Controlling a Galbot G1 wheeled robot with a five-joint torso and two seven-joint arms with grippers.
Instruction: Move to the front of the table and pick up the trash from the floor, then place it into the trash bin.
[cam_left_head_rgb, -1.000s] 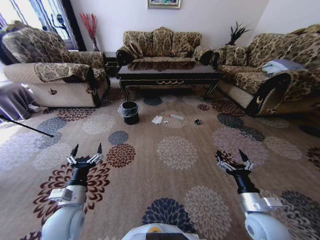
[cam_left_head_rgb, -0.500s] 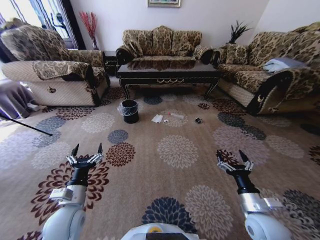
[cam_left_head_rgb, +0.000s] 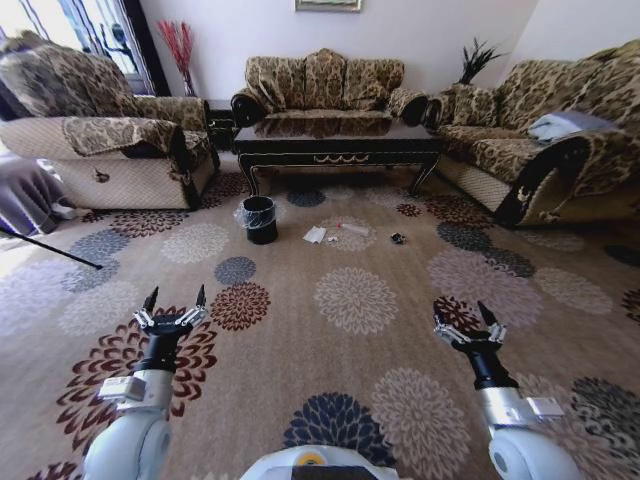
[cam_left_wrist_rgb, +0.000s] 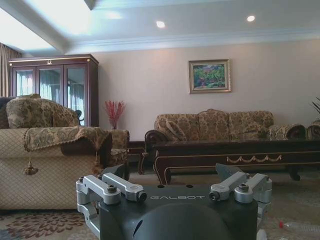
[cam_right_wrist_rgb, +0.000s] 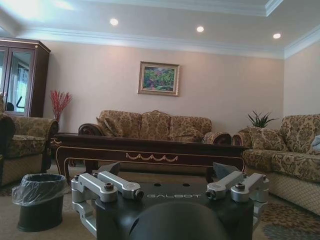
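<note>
Home living room; three matching floral-patterned sofas (cam_left_head_rgb: 322, 84) ring a glossy dark wood coffee table (cam_left_head_rgb: 338, 152) with gold trim; floral carpet (cam_left_head_rgb: 350, 300) wall to wall; framed painting (cam_right_wrist_rgb: 159, 78) on the beige wall; glass-door wood cabinet (cam_left_wrist_rgb: 52, 87) in the corner; vase of red stems (cam_left_head_rgb: 183, 55); potted plant (cam_left_head_rgb: 476, 62); recessed ceiling spotlights (cam_right_wrist_rgb: 200, 29), crown moulding.

Glossy dark wood table (cam_left_head_rgb: 338, 148)

Glossy dark table (cam_left_head_rgb: 338, 146) with gold trim; black bin (cam_left_head_rgb: 261, 220); white napkin (cam_left_head_rgb: 315, 236); tan carpet (cam_left_head_rgb: 300, 330) with floral medallions.
</note>
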